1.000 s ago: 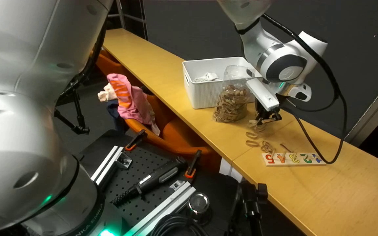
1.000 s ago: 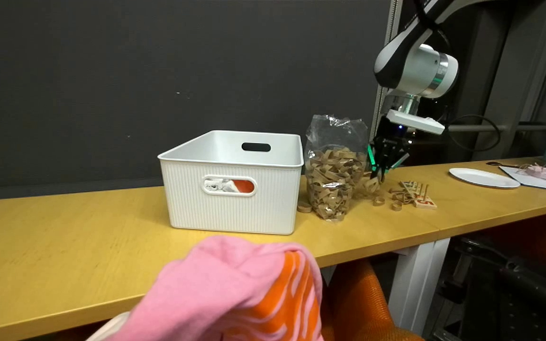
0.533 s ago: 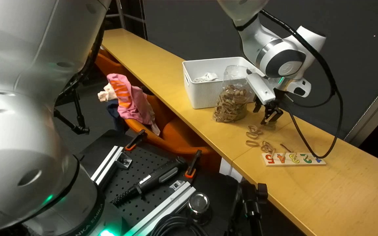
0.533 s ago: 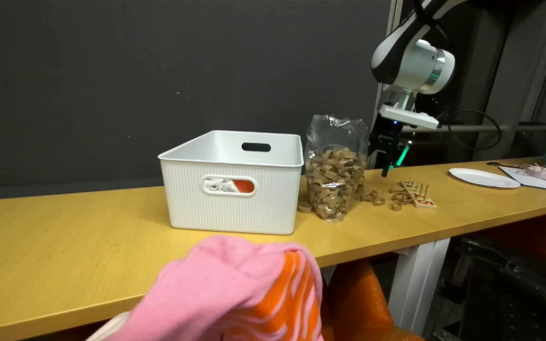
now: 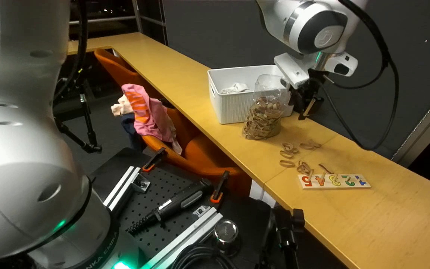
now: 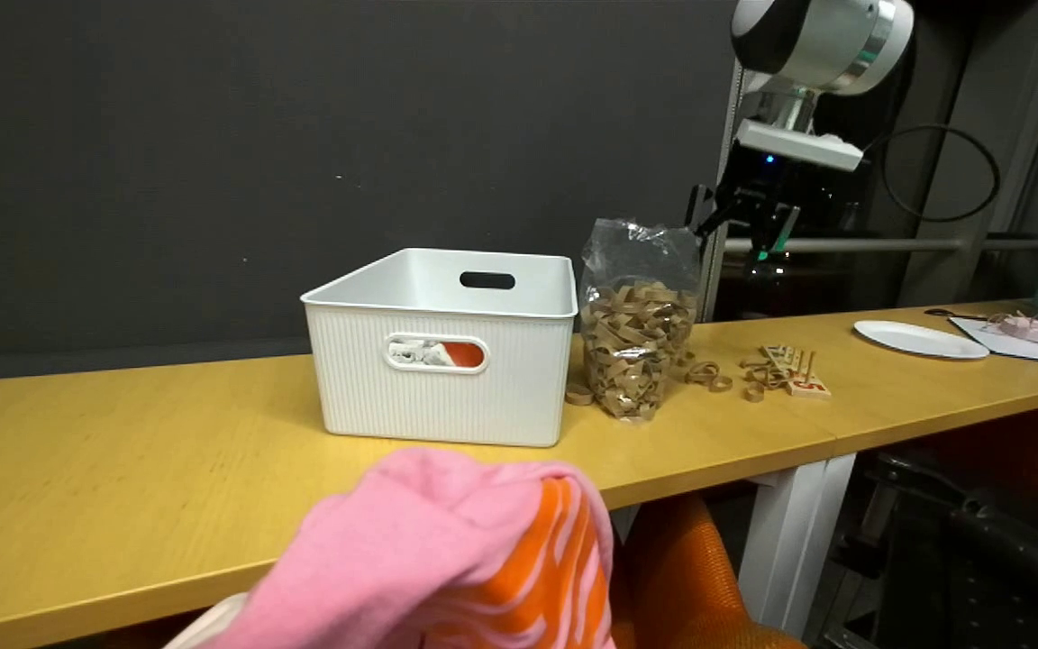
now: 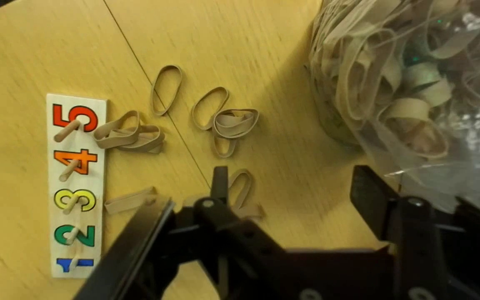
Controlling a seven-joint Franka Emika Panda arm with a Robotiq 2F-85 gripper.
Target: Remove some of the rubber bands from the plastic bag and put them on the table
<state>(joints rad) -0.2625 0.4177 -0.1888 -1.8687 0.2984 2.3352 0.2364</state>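
The see-through plastic bag (image 5: 262,117), filled low down with tan rubber bands, stands upright on the table (image 5: 371,213) beside the white box. In the wrist view the bag (image 7: 411,83) fills the upper right. Several loose rubber bands (image 7: 236,121) lie on the table between it and the number board; in an exterior view two or so bands (image 5: 310,145) rest a little apart from the rest. My gripper (image 7: 288,183) is open above the table, its fingers wide apart with nothing between them. In an exterior view it hangs (image 6: 732,239) up at the bag's right side, near the top edge.
A white box (image 6: 438,388) stands against the bag's far side. The wooden number board with pegs (image 5: 334,182) lies in front of the loose bands. Further off is a white plate (image 6: 920,339). A pink cloth (image 5: 155,116) hangs over an orange chair at the table's edge.
The gripper has risen from the tabletop, and its fingers have spread. Where it was down among rubber bands, some of these now lie uncovered on the table. The bag has not moved.
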